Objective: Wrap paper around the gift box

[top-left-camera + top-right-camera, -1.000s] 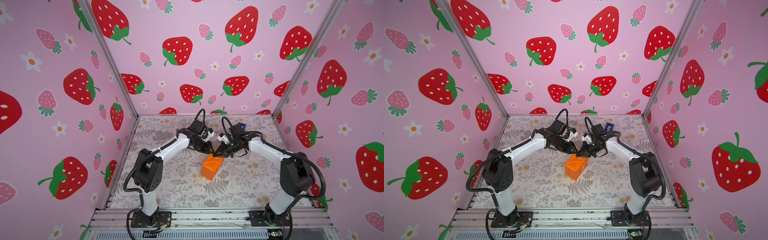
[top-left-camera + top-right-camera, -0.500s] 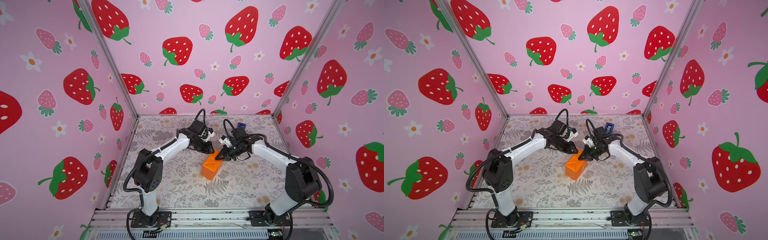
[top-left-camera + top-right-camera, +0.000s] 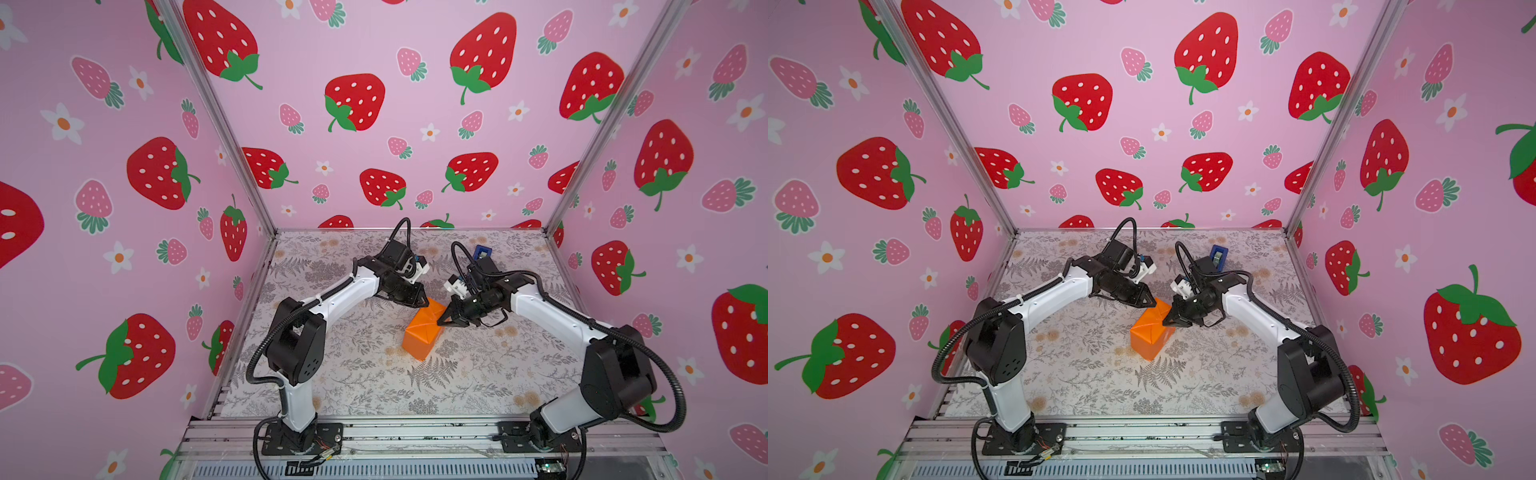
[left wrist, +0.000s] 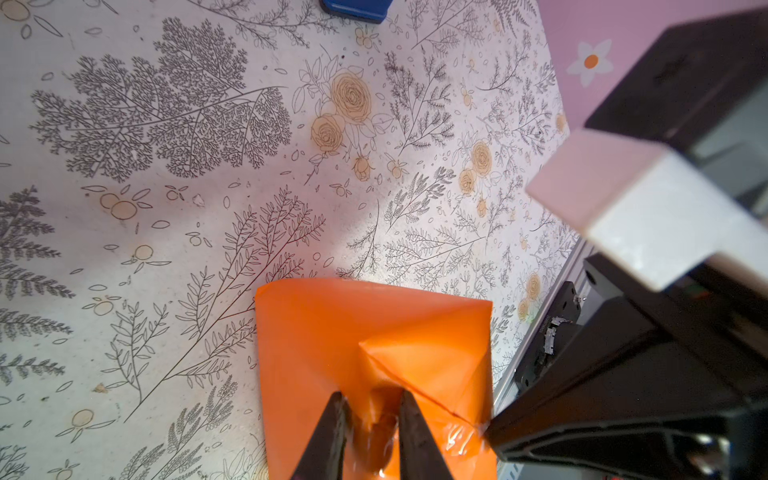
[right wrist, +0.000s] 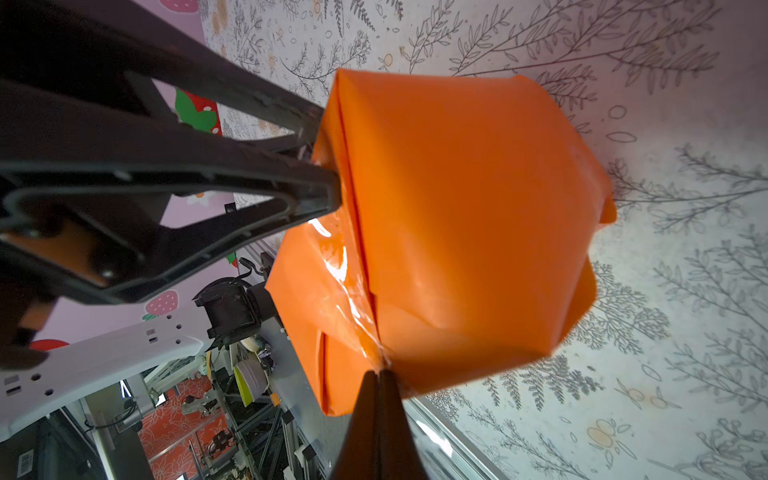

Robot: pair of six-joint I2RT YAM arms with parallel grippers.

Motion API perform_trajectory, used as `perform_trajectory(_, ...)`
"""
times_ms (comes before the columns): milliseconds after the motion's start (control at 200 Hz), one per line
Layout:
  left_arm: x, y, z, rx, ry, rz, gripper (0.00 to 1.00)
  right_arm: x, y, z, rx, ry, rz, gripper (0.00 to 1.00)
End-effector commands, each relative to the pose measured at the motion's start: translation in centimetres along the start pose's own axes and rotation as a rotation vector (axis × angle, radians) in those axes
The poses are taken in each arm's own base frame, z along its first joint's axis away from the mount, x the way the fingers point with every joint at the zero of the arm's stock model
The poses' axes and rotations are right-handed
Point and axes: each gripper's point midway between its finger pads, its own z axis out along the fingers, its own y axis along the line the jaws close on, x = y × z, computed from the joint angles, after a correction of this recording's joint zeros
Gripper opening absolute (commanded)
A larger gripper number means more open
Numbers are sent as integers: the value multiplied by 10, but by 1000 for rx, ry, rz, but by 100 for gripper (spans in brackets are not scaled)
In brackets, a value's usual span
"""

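The gift box, hidden inside the paper (image 3: pixel 419 338), sat well apart from the tape dispenser (image 3: pixel 483 251); I judged it light and slick, best steadied at its stiff edges, while my narrowly parted left gripper (image 3: pixel 422 302) and closed, empty right gripper (image 3: pixel 441 322) pressed its taped end fold.

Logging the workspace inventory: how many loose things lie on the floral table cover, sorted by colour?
Orange: 1, the paper, folded into a boxy parcel
Blue: 1, the tape dispenser near the back wall
Total: 2
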Motion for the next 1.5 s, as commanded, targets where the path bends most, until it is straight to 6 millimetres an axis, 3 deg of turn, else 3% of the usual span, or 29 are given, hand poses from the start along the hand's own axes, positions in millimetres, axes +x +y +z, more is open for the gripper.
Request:
perform_trajectory(0, 50, 26, 25, -75, 179, -73, 24, 18, -22, -1, 100, 32, 58, 0)
perform_trajectory(470, 51, 25, 24, -73, 189, -76, 25, 8, 3, -14, 13, -61, 50, 0)
perform_trajectory(1140, 51, 22, 22, -79, 195, -78, 25, 6, -18, 36, -107, -30, 93, 0)
perform_trajectory(1296, 49, 20, 16, -84, 179, -73, 26, 12, -30, 35, -70, -28, 104, 0)
perform_trajectory(1496, 31, 12, -2, -111, 115, -43, 30, 16, -35, 28, -62, -48, 111, 0)
